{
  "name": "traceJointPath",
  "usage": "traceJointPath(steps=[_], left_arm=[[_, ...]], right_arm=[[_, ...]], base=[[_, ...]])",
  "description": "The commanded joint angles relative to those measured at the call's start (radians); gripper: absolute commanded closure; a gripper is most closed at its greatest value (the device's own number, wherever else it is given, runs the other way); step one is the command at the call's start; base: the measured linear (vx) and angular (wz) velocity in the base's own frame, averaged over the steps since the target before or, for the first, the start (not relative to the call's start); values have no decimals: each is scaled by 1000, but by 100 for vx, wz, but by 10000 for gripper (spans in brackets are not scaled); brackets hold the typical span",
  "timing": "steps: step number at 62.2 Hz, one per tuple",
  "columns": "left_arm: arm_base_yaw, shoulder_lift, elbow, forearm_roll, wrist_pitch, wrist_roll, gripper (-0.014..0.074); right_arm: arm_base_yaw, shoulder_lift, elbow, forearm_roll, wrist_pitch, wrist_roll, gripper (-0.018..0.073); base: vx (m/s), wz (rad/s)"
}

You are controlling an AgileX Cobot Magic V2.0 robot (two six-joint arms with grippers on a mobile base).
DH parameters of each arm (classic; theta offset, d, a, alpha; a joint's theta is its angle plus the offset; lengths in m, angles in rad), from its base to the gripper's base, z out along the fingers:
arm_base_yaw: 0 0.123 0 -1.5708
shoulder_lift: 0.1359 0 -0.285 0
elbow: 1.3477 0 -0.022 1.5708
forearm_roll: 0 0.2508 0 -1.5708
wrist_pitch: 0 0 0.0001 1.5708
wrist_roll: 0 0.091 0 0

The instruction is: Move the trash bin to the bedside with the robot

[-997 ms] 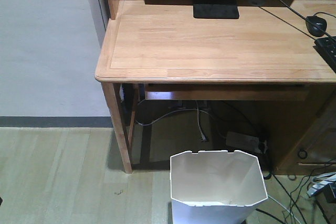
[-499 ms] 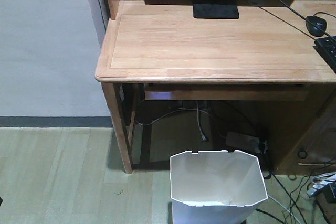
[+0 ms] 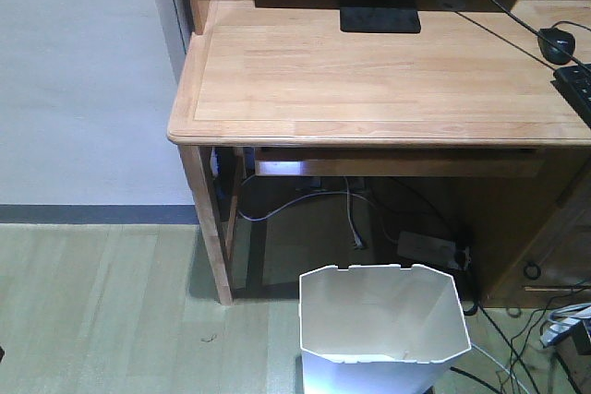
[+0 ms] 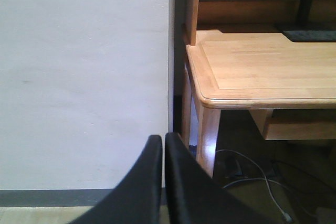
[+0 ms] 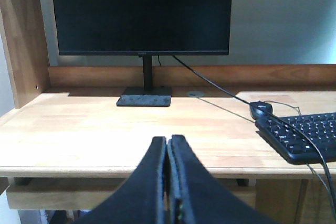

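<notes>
— Reading any writing is beyond us: the keyboard [image 5: 310,135] legends and the small mark under the monitor [image 5: 142,11] screen are too small.
— Agreed. And the room?
— We see a light wooden surface [image 3: 369,80] carrying the monitor on its black foot, a black mouse [image 5: 261,109] and the keyboard at the right. A pale wall [image 4: 84,77] with a dark baseboard [image 3: 92,214] runs to its left. The floor [image 3: 102,302] is pale wood-grain, and cables [image 3: 351,214] trail beneath the surface.
— The trash bin [image 3: 383,320]?
— We find it upright on the floor in front of the surface, right of the front left leg [image 3: 211,228], its white angular rim facing up.
— The end effectors?
— The left end effector [image 4: 163,139] has its black fingers pressed together with nothing between them, facing the wall beside the surface's corner. The right end effector [image 5: 168,139] is likewise closed and empty, pointing over the surface at the monitor. The bin shows only in the front view and they only in the wrist views, so we cannot tell how near they are.
</notes>
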State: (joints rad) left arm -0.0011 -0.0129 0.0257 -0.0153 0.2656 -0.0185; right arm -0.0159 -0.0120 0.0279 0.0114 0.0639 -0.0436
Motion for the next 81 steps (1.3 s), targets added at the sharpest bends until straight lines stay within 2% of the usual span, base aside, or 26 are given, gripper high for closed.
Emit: traceJointPath(steps=[1,14,27,37,71,81], left_arm=[[-2,-14,19,-3,-69,-4,603],[-2,-14,19,-3,-69,-4,603],[-2,-14,19,-3,-69,-4,603],[-2,-14,19,-3,-69,-4,603],[-2,-14,19,-3,-69,-4,603],[-2,-14,19,-3,-69,-4,603]], right_arm=[[-7,-1,-31,-11,-81,-6,568],[-7,115,-100,-11,-75,2,568],[-7,294,-248,-11,-64,1,568],[-7,385,-349,-11,20,1,568],[-7,438,-357,-11,5,-4,559],[-7,438,-357,-11,10,-10,506]], base=[[0,0],[0,0],[0,0],[0,0],[0,0],[0,0]])
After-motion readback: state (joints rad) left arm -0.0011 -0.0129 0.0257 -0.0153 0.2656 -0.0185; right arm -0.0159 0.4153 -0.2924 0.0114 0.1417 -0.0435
